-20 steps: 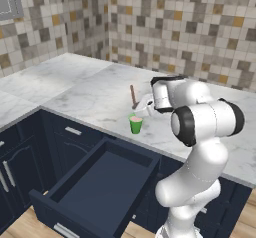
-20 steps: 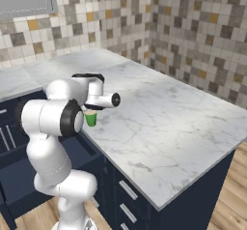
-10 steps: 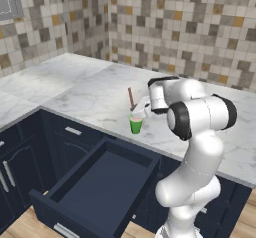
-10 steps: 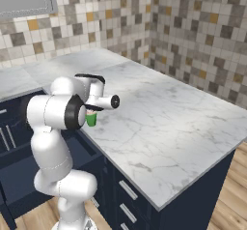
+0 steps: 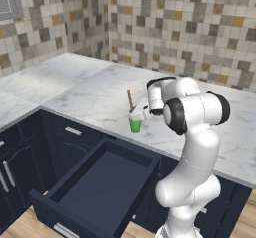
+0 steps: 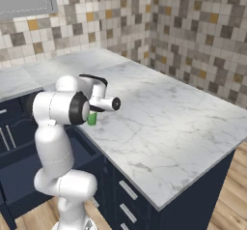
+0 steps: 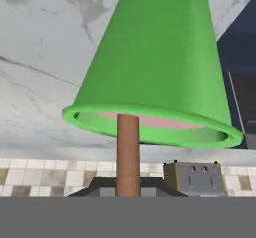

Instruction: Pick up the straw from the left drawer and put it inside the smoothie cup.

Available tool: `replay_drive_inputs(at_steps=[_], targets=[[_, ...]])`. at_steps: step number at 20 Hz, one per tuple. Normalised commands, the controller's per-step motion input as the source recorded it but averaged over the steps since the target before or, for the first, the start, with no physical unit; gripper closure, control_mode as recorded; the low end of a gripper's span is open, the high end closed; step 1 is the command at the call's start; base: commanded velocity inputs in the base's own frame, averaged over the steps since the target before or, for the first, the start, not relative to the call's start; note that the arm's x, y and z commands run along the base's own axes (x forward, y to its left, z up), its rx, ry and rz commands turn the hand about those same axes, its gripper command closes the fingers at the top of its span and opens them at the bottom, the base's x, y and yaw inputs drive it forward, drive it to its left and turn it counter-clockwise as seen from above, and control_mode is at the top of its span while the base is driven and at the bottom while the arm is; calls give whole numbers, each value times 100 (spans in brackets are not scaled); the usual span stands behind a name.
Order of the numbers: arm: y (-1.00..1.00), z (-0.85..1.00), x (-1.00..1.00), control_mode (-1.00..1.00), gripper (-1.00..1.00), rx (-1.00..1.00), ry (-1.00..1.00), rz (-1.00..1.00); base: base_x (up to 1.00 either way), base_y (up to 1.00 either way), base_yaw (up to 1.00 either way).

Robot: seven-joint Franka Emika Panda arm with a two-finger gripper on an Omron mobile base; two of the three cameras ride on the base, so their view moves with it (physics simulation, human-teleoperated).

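Lowering the straw into the smoothie cup: it's tilted further over since a second ago.
Your gripper stays clamped on it; releasing should finish, the left drawer standing open.

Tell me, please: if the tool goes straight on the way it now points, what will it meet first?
Most likely the smoothie cup. In the hand view the straw in the tool runs into the cup's mouth, towards its pink contents. How much gap remains is hard to judge.
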Motion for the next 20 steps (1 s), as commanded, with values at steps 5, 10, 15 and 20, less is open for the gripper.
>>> replay_drive_inputs(at_steps=[5,10,15,20], targets=[[-6,-4,2,-100,100,0,0,0,0,0,0],[-16,0,-7,-100,-100,0,-1,0,0,0,0],[-19,0,-20,-100,-100,0,-4,0,0,0,0],[-1,2,-19,-100,-100,0,-7,0,0,0,0]])
